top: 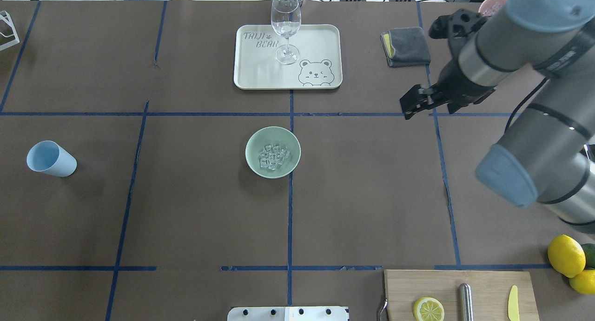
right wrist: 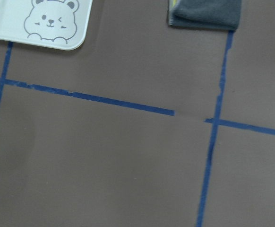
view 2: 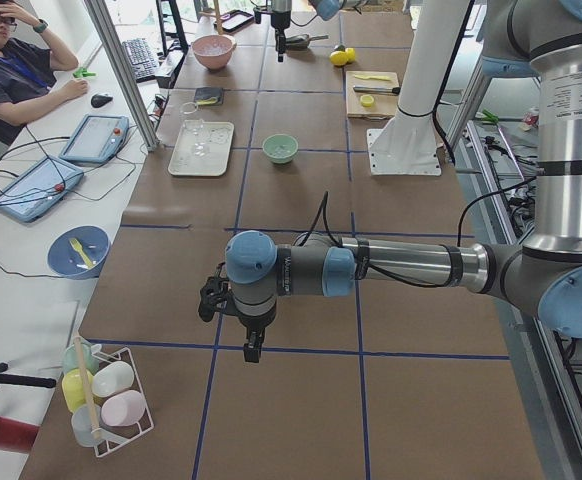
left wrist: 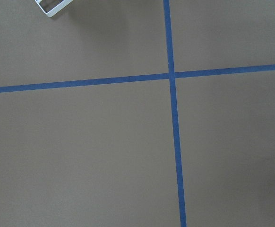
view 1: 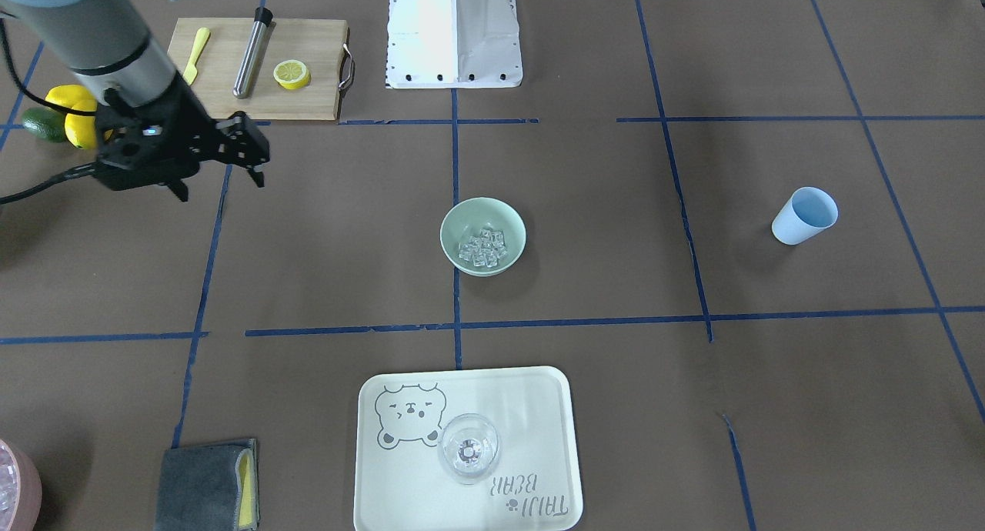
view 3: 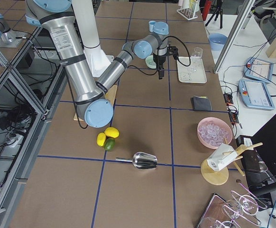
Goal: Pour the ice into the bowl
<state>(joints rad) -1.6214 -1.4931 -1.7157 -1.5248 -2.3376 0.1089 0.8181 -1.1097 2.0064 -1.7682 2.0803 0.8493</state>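
The pale mint-green bowl [view 1: 460, 222] stands upright near the table's middle, also in the overhead view [top: 254, 146]. The ice [view 1: 483, 248] lies inside it as a heap of small clear cubes [top: 274, 156]. The light blue cup [view 1: 804, 215] stands upright, empty, far to the robot's left [top: 50, 159]. My right gripper [view 1: 220, 185] hangs open and empty above the table, well to the robot's right of the bowl [top: 430, 110]. My left gripper [view 2: 252, 345] shows only in the exterior left view, well above bare table; it is open.
A white bear tray [view 1: 539, 408] holds a clear wine glass [view 1: 468, 448]. A grey cloth [top: 406, 46] lies beside the tray. A cutting board [view 1: 308, 46] carries a lemon half, a steel muddler and a yellow knife. Lemons and a lime [top: 566, 256] lie nearby. A pink container [view 3: 215, 132] holds ice.
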